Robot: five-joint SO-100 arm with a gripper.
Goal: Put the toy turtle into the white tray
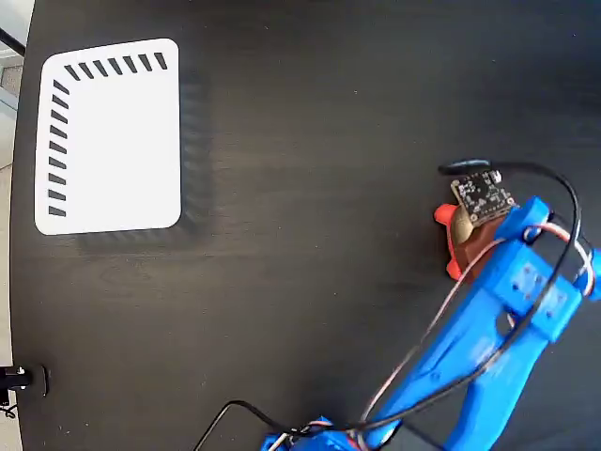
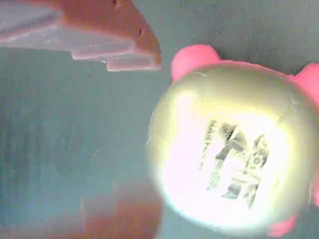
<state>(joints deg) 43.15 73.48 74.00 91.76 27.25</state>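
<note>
Tool [image 2: 124,129] open beside toy turtle [image 2: 234,149]

- The fixed view looks straight down from high above the dark worktop [image 1: 310,141], taking in nearly its whole spread, from the white tray [image 1: 113,141] at upper left to the blue arm [image 1: 488,329] at lower right.
- The wrist view rides on the arm and faces down from very close, somewhat blurred; the toy turtle [image 2: 234,149] fills its right half, with the tool [image 2: 134,134] fingers at top and bottom left.
- Both views share the turtle [image 1: 457,227] and the worktop patch around it.
</note>
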